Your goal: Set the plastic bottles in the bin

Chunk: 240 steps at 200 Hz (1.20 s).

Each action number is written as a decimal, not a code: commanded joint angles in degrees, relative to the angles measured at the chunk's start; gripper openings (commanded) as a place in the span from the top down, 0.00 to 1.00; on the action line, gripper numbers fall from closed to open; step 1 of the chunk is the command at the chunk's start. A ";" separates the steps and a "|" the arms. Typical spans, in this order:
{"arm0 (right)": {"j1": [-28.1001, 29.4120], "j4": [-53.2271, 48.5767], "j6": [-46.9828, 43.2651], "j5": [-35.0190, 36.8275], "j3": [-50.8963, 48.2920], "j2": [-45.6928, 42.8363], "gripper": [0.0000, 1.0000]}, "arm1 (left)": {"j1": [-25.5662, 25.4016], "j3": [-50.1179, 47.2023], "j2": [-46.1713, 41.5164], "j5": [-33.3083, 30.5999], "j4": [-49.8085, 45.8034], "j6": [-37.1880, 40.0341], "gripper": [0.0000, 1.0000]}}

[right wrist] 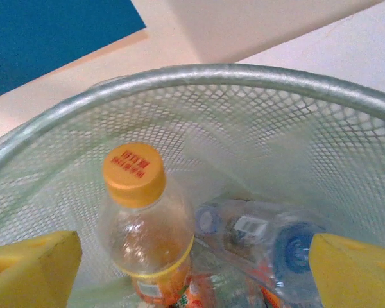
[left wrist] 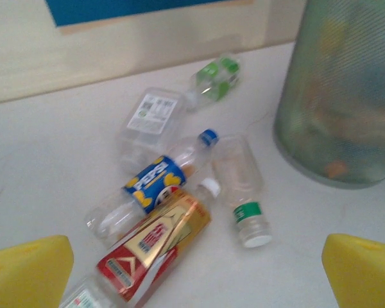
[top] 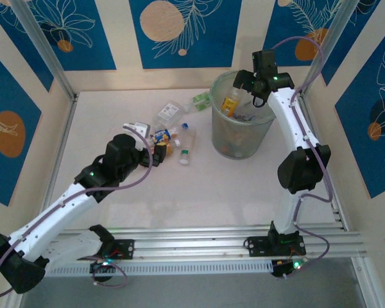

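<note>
Pads of the right gripper (right wrist: 192,269) stand wide apart over the bin (right wrist: 244,80), gripping nothing; an orange-capped bottle (right wrist: 136,212) stands upright inside, near one pad (touching or not, I cannot tell). Equally wide and empty, the left gripper (left wrist: 196,273) hovers above loose bottles (left wrist: 151,183) lying on the table (left wrist: 51,160) beside the bin.

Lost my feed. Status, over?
Left gripper open above loose bottles. Right gripper open over bin, orange-capped bottle inside. No obstruction seen.

Open table (top: 199,192) lies on the near side; the plastic bottles (top: 173,136) crowd the middle, and the bin (top: 240,138) stands just right of them.
</note>
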 commanded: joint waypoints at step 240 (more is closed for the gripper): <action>10.93 3.75 -7.33 10.53 -19.67 -35.85 0.01 | 28.98 13.65 33.36 13.35 -31.62 26.00 0.01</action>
